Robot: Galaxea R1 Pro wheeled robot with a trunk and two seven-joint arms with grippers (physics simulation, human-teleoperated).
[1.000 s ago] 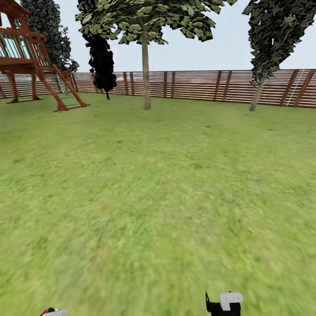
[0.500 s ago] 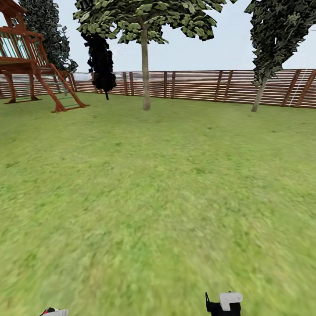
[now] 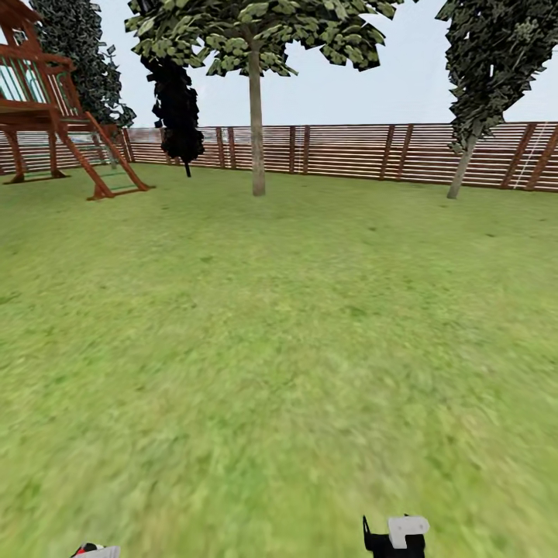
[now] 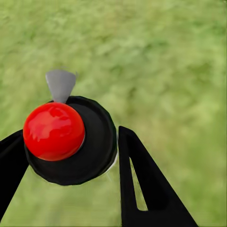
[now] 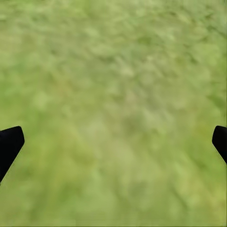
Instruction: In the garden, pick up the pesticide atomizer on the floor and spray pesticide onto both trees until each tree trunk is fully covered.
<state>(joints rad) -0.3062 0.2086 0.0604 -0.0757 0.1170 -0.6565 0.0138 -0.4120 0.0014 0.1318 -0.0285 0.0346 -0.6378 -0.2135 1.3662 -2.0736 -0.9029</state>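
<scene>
The left gripper (image 4: 71,156) was clamped on the pesticide atomizer (image 4: 71,139), its red knob and black cap wedged between the black fingers above the grass (image 4: 165,61). The right gripper (image 5: 113,142) hung spread wide, holding nothing. Across the lawn stood a straight-trunked tree (image 3: 256,116), a leaning tree (image 3: 465,155), a wooden play tower (image 3: 46,116) and the slat fence (image 3: 349,151).

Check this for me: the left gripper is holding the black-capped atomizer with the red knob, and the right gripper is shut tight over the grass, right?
Not quite. The right gripper is open, not shut: the right wrist view shows its black fingertips far apart over the green grass. The rest holds: the left gripper grips the black-capped atomizer with the red knob.
</scene>
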